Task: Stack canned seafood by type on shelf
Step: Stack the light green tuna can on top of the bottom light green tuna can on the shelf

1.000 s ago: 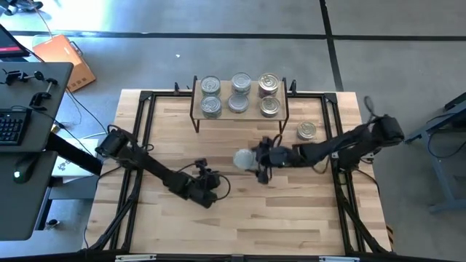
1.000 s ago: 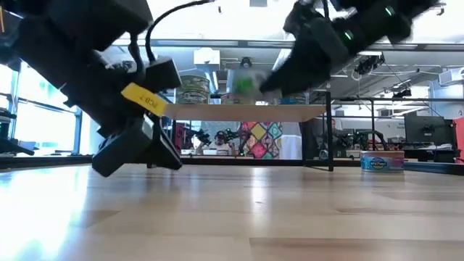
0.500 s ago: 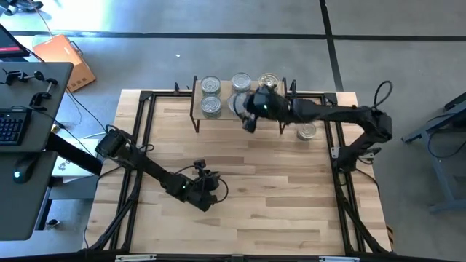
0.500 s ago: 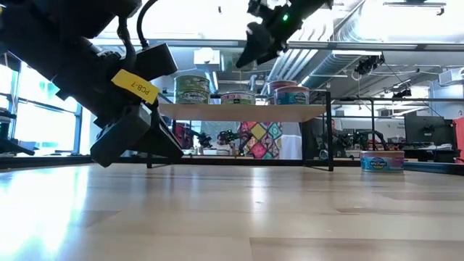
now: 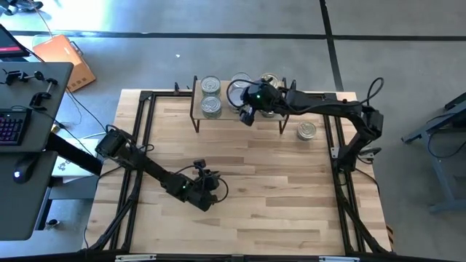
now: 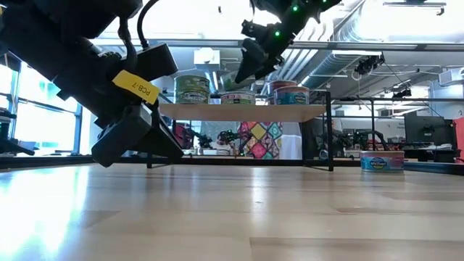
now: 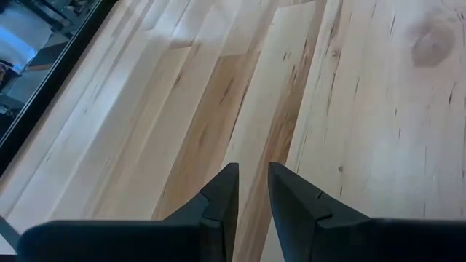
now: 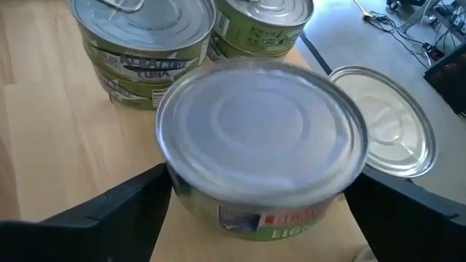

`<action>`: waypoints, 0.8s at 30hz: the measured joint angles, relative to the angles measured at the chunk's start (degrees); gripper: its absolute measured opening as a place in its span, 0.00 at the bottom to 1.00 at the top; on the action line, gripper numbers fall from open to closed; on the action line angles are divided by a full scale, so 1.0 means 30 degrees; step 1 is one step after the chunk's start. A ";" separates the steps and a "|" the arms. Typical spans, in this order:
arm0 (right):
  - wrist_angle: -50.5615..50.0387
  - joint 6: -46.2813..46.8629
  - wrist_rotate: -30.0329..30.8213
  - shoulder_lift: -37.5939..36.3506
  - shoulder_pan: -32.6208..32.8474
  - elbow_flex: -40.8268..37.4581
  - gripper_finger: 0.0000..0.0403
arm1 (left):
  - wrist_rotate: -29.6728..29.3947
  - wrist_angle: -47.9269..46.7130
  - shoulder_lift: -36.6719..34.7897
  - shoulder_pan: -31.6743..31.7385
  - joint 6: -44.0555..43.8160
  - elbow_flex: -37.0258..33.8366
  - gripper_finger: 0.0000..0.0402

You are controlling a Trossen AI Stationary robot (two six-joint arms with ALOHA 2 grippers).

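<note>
The right claw hangs over the middle of the shelf with its fingers spread wide on either side of a tin, lid up and flat; whether they touch its sides cannot be told. Other tins stand upright behind it, while the arm hides much of the shelf from above. The left claw hovers over the table, nearly closed and empty.

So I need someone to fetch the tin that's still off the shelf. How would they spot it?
Find the small wooden shelf at the table's far edge. Just past its right leg, one tin sits on the tabletop. Every other tin is up on the shelf.
</note>
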 joint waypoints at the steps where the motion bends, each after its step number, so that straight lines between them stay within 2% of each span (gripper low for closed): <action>1: -0.0023 0.0000 -0.0030 0.0000 -0.0026 0.0000 0.95 | 0.0000 0.0003 0.0000 -0.0002 0.0000 0.0000 0.17; 15: -0.1127 0.0379 -0.0300 -0.0007 -0.0266 0.0004 0.97 | 0.0000 0.0283 0.0000 -0.0004 0.0007 -0.0007 0.17; 24: -0.4440 0.0882 -0.1348 -0.0022 -0.0528 0.2246 0.95 | 0.0000 0.0459 0.0000 0.0044 0.0189 -0.0015 0.17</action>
